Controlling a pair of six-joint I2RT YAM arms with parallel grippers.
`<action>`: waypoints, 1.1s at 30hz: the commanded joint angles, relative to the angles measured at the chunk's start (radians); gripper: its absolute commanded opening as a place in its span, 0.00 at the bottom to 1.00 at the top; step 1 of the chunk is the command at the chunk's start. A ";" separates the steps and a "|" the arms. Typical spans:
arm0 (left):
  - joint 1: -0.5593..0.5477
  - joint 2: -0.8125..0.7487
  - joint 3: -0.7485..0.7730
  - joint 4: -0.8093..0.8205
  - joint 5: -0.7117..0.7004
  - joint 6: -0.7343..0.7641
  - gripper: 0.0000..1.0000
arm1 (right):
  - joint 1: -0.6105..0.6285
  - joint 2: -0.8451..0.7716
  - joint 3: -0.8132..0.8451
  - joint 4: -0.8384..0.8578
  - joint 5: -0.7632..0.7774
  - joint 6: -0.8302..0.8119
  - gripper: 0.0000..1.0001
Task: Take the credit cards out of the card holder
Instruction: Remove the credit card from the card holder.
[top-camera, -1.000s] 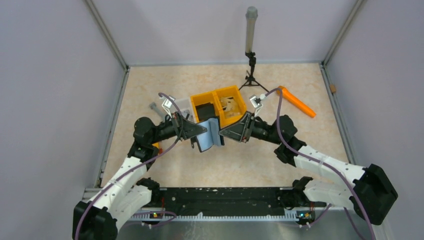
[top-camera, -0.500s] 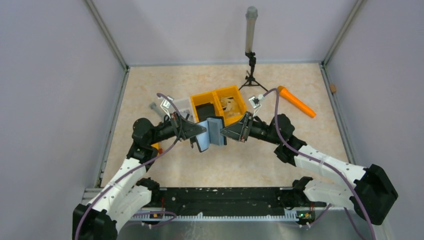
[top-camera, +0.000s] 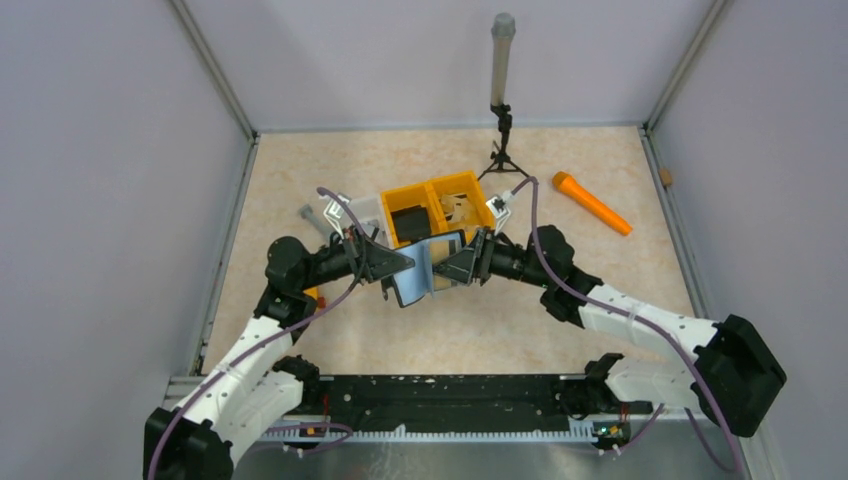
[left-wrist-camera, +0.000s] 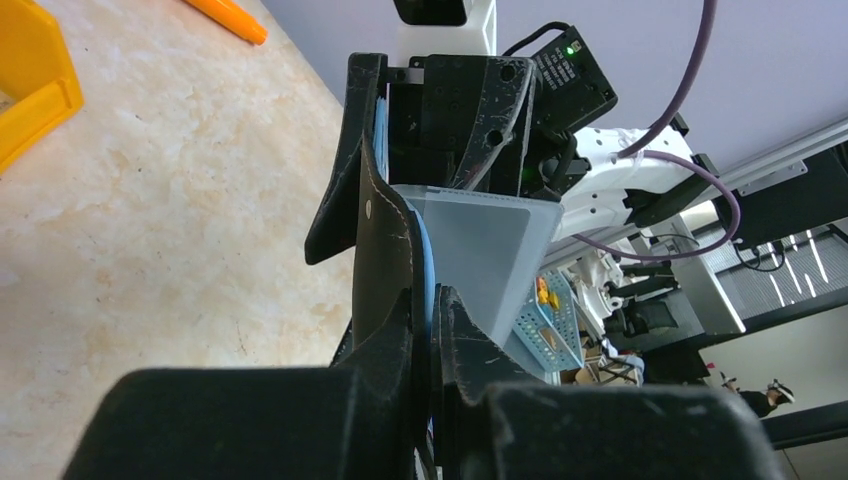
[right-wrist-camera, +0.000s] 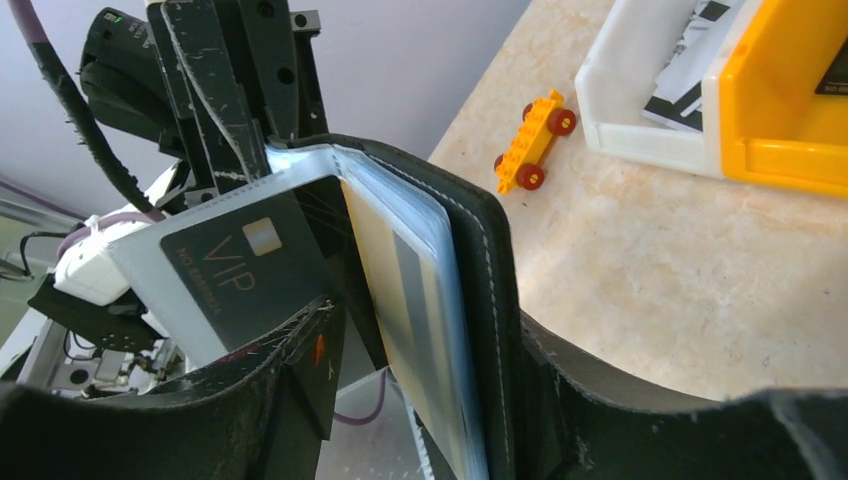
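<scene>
The card holder (top-camera: 417, 272) hangs open above the table between both arms, its black cover (left-wrist-camera: 385, 235) and pale grey-blue sleeves upright. My left gripper (left-wrist-camera: 430, 300) is shut on one edge of it. Of the credit cards, a black card marked VIP (right-wrist-camera: 240, 268) sits in the left sleeve. A gold and grey striped card (right-wrist-camera: 405, 290) shows through the clear sleeve beside it. My right gripper (right-wrist-camera: 430, 320) is open and straddles the holder's right leaf: one finger (right-wrist-camera: 290, 370) stands apart from the sleeves and the other (right-wrist-camera: 590, 400) lies against the black cover.
Two yellow bins (top-camera: 437, 208) and a white tray (top-camera: 362, 212) stand just behind the holder. An orange marker (top-camera: 593, 203) lies at the back right and a small tripod post (top-camera: 500, 100) at the back. A yellow toy brick on wheels (right-wrist-camera: 535, 140) lies near the tray.
My right gripper has moved down a little at the card holder and its jaws have widened. The left gripper has kept its hold in nearly the same place.
</scene>
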 joint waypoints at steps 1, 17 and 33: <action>-0.005 0.006 0.008 0.018 -0.011 0.036 0.00 | 0.030 0.020 0.076 0.034 -0.014 -0.016 0.53; -0.012 0.049 0.007 0.022 -0.016 0.068 0.00 | 0.084 -0.052 0.153 -0.217 0.139 -0.148 0.23; -0.002 -0.043 -0.015 -0.151 -0.102 0.138 0.59 | 0.036 -0.187 0.091 -0.284 0.145 -0.096 0.08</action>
